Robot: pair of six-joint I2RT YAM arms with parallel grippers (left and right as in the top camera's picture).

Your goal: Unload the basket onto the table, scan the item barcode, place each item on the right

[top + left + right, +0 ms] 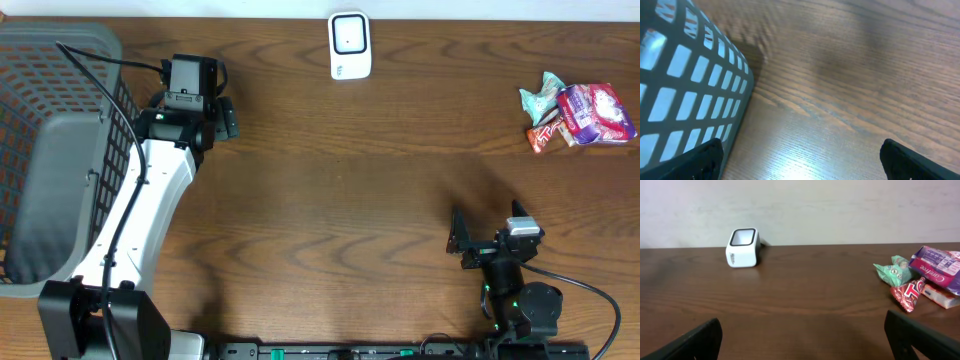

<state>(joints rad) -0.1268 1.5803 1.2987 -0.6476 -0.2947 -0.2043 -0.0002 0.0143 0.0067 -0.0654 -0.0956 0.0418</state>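
A white barcode scanner (350,45) with a dark window stands at the table's far edge; the right wrist view shows this scanner (742,247) far off to the left. A small heap of items lies at the far right: a teal packet (543,97), a purple pack (597,112) and a red packet (545,133). Ahead of my right gripper (805,340), on the right, lie the teal packet (896,271), the red packet (909,294) and the purple pack (940,269). That right gripper (490,232) is open and empty, near the front edge. My left gripper (195,95) is open and empty beside the basket.
A grey plastic basket (60,60) fills the left end of the table, and its latticed wall (685,90) stands close on the left of my left gripper (800,160). The wooden tabletop (350,190) lies between the two arms.
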